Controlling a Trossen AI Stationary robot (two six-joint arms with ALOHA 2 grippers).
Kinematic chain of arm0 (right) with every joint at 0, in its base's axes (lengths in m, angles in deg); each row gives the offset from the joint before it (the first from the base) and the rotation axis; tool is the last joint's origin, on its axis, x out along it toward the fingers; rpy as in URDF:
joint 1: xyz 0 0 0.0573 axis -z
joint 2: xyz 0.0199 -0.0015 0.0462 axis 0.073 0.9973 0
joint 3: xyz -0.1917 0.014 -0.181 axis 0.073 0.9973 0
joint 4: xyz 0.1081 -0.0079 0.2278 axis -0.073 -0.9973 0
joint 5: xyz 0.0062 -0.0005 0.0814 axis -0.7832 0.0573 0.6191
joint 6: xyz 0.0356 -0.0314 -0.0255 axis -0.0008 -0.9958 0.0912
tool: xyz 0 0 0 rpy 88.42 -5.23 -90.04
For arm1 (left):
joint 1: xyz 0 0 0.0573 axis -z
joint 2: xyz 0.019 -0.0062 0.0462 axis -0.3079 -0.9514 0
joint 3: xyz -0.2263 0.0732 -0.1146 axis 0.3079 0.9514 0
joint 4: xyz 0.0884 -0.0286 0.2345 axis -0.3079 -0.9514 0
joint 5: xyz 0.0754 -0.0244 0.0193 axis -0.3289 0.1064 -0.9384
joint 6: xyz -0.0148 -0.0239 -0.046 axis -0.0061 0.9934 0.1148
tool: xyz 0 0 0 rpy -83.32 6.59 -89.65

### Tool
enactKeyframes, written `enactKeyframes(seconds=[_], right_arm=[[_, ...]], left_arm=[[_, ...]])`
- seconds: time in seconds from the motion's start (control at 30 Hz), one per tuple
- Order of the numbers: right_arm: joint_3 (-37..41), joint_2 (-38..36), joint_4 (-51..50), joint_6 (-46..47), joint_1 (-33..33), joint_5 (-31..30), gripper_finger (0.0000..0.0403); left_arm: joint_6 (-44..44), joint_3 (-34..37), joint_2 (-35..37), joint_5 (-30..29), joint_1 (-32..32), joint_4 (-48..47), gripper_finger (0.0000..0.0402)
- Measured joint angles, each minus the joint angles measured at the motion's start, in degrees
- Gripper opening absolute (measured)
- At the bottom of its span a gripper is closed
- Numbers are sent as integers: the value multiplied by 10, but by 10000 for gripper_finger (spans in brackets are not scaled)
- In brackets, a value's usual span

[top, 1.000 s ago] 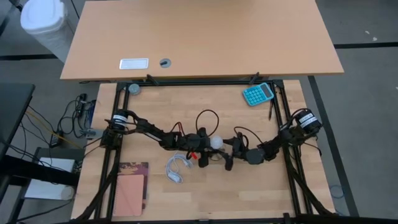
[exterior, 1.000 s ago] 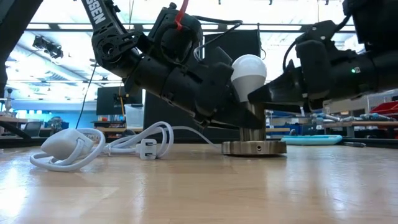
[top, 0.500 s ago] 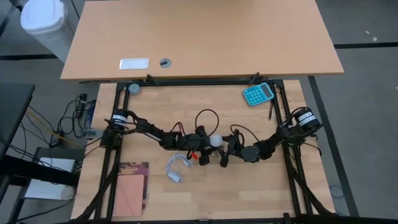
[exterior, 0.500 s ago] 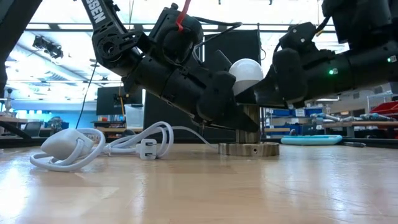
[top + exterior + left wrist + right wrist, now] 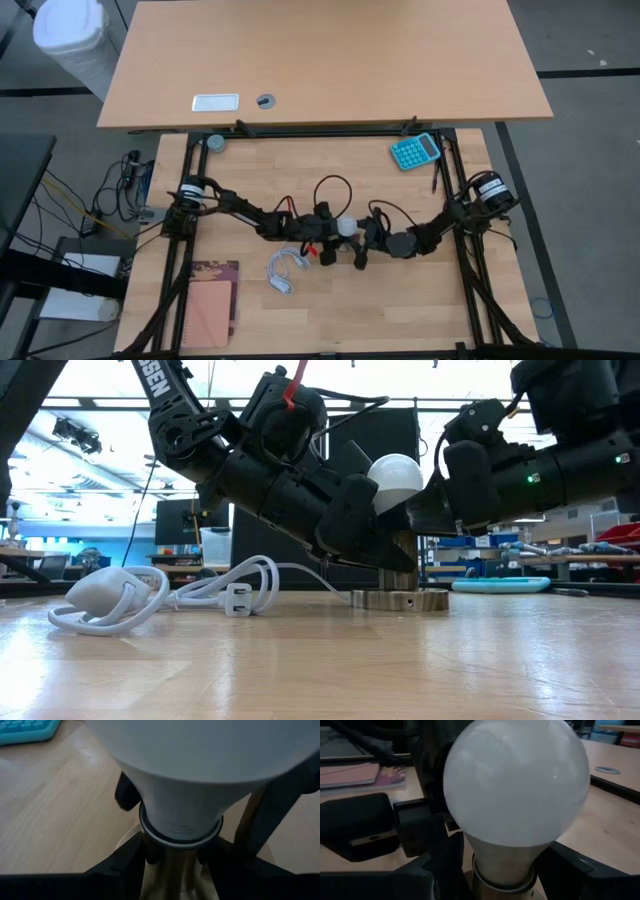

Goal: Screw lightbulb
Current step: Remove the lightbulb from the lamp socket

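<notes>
Crowding lightbulb (image 5: 396, 478), both grippers' fingers (image 5: 445, 862)

**Around the wooden table**

A teal calculator (image 5: 415, 151) lies near the far right corner. A coiled white cord (image 5: 160, 596) with plug rests left of centre. Near the front left lies what looks like a pink notebook (image 5: 209, 302).

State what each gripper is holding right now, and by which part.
The left gripper clamps the socket stem just below the lightbulb. The right gripper closes around the lightbulb's tapered base.
</notes>
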Motion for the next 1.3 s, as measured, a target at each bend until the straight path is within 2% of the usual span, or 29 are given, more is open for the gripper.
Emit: enactKeyframes(seconds=[0.27, 0.57, 0.87, 1.07, 1.3], right_arm=[[2, 0, 15, -18, 6, 24, 223], [9, 0, 22, -14, 12, 28, 162], [19, 0, 32, -14, 14, 49, 169], [47, -1, 77, -19, 39, 144, 164], [54, -2, 88, -63, 107, 342, 164]], left_arm=[[-2, 0, 0, 5, 0, 0, 189], [-1, 0, 0, 11, 0, 0, 189], [-11, 0, -1, 22, 0, 0, 189], [-30, 0, -1, 41, 0, 2, 189], [-43, 2, -1, 49, 0, 1, 189]])
